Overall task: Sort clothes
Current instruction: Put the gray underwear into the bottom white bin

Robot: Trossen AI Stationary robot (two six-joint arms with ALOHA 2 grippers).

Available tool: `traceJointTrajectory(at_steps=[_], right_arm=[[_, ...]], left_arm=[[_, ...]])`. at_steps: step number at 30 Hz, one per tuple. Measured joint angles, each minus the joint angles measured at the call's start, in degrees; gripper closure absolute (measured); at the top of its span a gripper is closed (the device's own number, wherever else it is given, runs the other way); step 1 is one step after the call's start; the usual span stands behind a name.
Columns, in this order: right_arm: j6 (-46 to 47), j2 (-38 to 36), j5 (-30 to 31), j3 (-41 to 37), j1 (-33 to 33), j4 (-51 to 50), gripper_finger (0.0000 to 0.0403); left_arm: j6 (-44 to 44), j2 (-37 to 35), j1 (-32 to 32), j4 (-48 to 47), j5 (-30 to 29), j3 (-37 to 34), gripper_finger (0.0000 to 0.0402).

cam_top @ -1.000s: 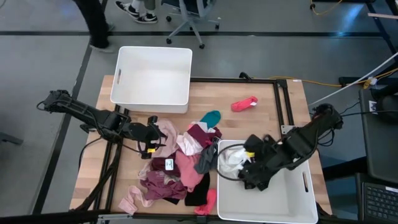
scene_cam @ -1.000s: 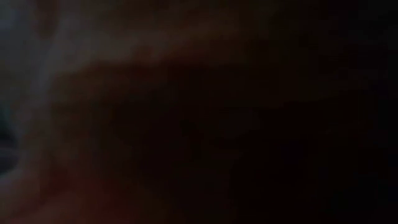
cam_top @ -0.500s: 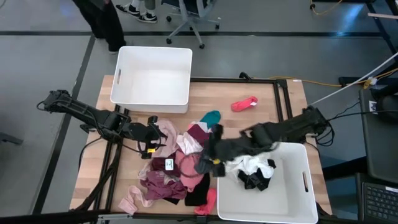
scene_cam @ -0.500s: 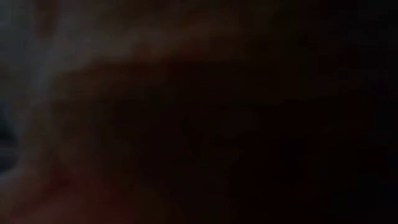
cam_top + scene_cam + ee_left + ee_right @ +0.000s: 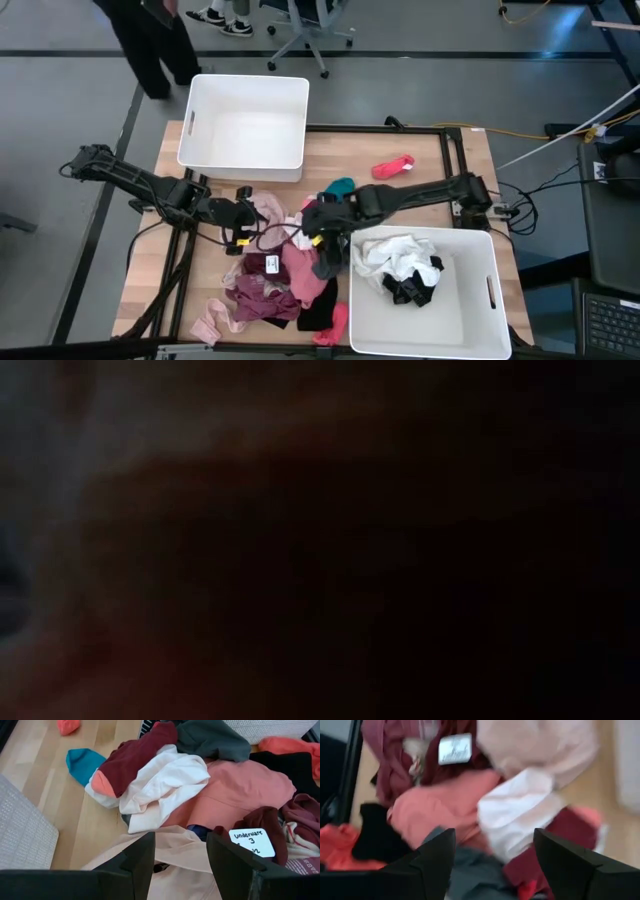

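The clothes (image 5: 285,265) lie as a mixed heap at the centre of the table (image 5: 420,150), extending toward 6 o'clock; a stray red piece (image 5: 392,167) rests apart at about 1 o'clock from the heap, and a teal sock (image 5: 340,187) sits at its 12 o'clock edge. The right gripper (image 5: 318,222) is extended across the table to the heap's upper right part, above the white and maroon garments; its fingers (image 5: 436,856) are spread apart with nothing between them, a posture suited to descending on the next garment. The left gripper (image 5: 243,222) hovers at the heap's 9 o'clock edge with its fingers (image 5: 142,857) parted and empty above the pale pink fabric (image 5: 175,850). In the left wrist view a white tag (image 5: 252,842) handwritten "Underware 3" lies on the maroon cloth, probably a sorting label. One white bin (image 5: 488,290) at 4 o'clock holds white and black items (image 5: 405,270), which suggests that light and dark neutrals go there; a second white bin (image 5: 200,120) at 11 o'clock holds nothing visible, presumably reserved for coloured pieces. The low view is dark and yields no information. Most of the heap remains unsorted.
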Motion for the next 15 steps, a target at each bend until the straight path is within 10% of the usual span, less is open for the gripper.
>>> traceJointTrajectory(at_steps=[15], right_arm=[[4.12,7.89,-6.46,0.24,0.11,-9.84,0.0134]], left_arm=[[0.09,0.0,0.0,0.08,0.0,0.0,0.0233]])
